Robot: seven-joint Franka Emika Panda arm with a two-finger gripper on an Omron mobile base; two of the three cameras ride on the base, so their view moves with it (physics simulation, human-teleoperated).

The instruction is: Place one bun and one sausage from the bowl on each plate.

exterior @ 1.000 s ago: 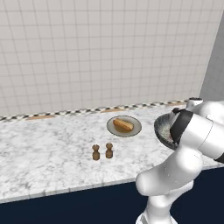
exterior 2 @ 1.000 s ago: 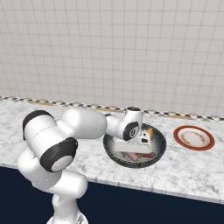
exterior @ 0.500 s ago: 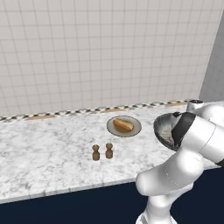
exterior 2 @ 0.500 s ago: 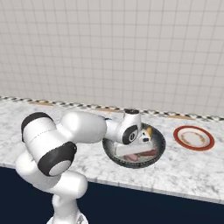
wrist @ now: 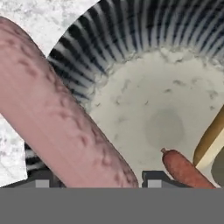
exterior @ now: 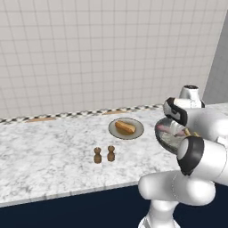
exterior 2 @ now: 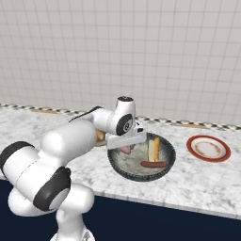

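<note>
Over the bowl (exterior 2: 141,162), the gripper (exterior 2: 126,148) is clamping a pink sausage (wrist: 57,127) between its fingers, apparently for the grey plate (exterior: 126,129), which is already carrying a bun (exterior: 125,127)

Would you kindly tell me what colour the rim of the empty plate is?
Red, around a pale centre; the plate shows best in the right base view.
</note>
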